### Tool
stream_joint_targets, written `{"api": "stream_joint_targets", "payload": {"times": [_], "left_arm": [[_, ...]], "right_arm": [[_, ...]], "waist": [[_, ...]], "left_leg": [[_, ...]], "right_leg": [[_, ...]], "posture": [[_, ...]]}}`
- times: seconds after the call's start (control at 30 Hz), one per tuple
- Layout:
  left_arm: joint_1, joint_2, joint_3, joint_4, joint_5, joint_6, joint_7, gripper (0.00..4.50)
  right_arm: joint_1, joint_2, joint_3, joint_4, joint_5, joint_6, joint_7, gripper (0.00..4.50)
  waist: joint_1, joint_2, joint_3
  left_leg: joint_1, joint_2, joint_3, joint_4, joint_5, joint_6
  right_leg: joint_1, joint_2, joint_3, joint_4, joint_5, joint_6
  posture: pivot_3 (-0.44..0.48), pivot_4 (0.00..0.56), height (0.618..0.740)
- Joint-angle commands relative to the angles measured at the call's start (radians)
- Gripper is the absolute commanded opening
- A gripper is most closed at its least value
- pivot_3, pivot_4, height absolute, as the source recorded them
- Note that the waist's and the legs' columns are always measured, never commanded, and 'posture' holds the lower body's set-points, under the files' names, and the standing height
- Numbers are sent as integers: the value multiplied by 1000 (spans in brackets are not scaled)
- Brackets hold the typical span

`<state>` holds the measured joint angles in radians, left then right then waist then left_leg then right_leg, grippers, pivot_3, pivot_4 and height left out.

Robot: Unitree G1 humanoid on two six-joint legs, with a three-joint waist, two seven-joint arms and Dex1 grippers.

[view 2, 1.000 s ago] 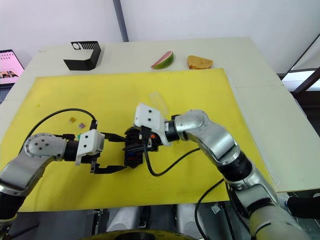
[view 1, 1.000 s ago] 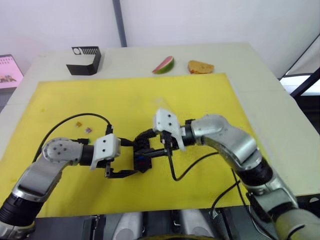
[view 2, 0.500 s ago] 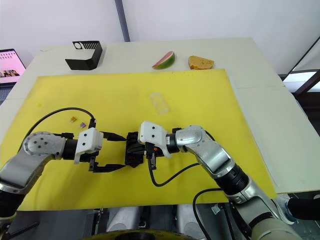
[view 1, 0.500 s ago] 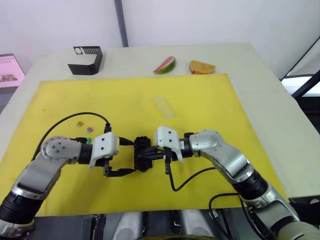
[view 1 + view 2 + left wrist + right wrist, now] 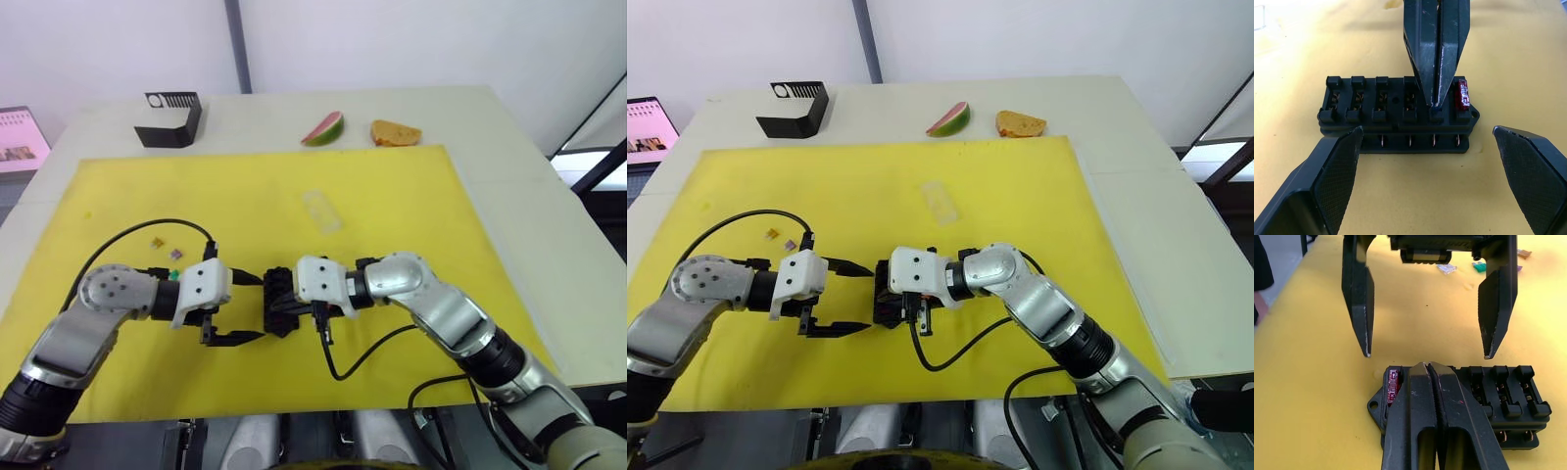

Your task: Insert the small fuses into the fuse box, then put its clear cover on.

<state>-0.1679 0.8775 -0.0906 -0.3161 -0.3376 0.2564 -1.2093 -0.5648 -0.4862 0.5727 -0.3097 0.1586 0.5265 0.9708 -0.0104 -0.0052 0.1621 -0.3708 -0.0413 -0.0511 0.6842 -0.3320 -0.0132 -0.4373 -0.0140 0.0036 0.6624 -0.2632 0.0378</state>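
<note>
The fuse box [image 5: 1396, 113] lies flat on the yellow mat [image 5: 392, 196] covering the counter [image 5: 509, 157], between the two arms near the front edge of the mat. Its long axis runs front to back from the robot's standpoint, slots facing up; which end is the pointed one cannot be told. One red fuse [image 5: 1463, 94] is seated in an end slot. The other slots in view appear empty.

The right end effector [image 5: 1436, 100] has its fingers pressed together, tips resting on the box next to the red fuse; whether it pinches anything cannot be told. The left end effector [image 5: 1427, 352] is spread wide, empty, one finger off each end of the box and apart from it.

Loose fuses [image 5: 165, 249] lie on the mat near the left forearm. The clear cover [image 5: 321, 211] lies further back, well apart from the box.

Judgement: the fuses are light, stiff and slippery, best pinched across their flat faces and pushed in straight. The box is light and liable to slide, so bracing its ends is advisable. The cover is thin and best gripped by its long edges.
</note>
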Motion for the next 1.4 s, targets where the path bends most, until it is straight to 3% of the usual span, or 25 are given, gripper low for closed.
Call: {"api": "stream_joint_targets", "payload": {"times": [0.03,0.2,0.33,0.57,0.67,0.9,1.07,1.2,1.4], "left_arm": [[-16,4,24,-5,-5,-11,2,4500],[-23,-7,39,1,-29,9,14,4500],[5,-13,125,-37,-140,106,41,4500],[177,0,383,-113,-366,345,133,4500],[273,0,535,-52,-431,443,171,4500],[457,2,836,173,-474,532,170,4500],[560,2,1005,354,-483,566,148,4500],[558,4,996,383,-471,577,177,4500],[431,80,937,396,-602,844,194,4500]], "right_arm": [[25,-33,20,39,-39,36,9,77],[33,2,-33,58,-2,19,-18,77],[52,58,-226,-64,221,110,-13,77],[154,-85,-575,-190,375,278,-105,77],[232,-203,-683,-148,346,263,-104,931],[303,-339,-872,65,293,159,-131,4366],[322,-387,-930,162,279,100,-122,4442],[291,-380,-908,162,287,92,-133,4442],[208,-346,-800,46,347,142,-104,4442]], "waist": [[0,0,0],[0,0,0],[0,-1,0],[2,-1,0],[1,-1,0],[-2,-1,0],[-1,-1,0],[2,-1,0],[2,0,0]], "left_leg": [[0,0,0,0,0,0],[0,0,0,0,0,0],[-1,0,0,0,0,0],[-3,0,-1,0,0,0],[-2,0,-1,0,0,0],[-1,0,0,0,0,0],[-1,0,0,0,0,0],[0,0,0,0,0,0],[0,0,0,0,0,0]], "right_leg": [[0,0,0,0,0,0],[0,0,0,0,0,0],[-1,0,0,0,0,0],[-2,0,0,0,0,0],[-1,0,0,0,0,0],[-1,0,0,0,0,0],[-1,0,0,-1,0,0],[1,-1,0,-1,0,0],[0,-1,0,0,0,0]], "posture": [[0,150,740],[0,150,740],[0,150,740],[0,150,740],[0,150,740],[0,150,740],[0,150,740],[0,150,740],[0,150,740]]}}
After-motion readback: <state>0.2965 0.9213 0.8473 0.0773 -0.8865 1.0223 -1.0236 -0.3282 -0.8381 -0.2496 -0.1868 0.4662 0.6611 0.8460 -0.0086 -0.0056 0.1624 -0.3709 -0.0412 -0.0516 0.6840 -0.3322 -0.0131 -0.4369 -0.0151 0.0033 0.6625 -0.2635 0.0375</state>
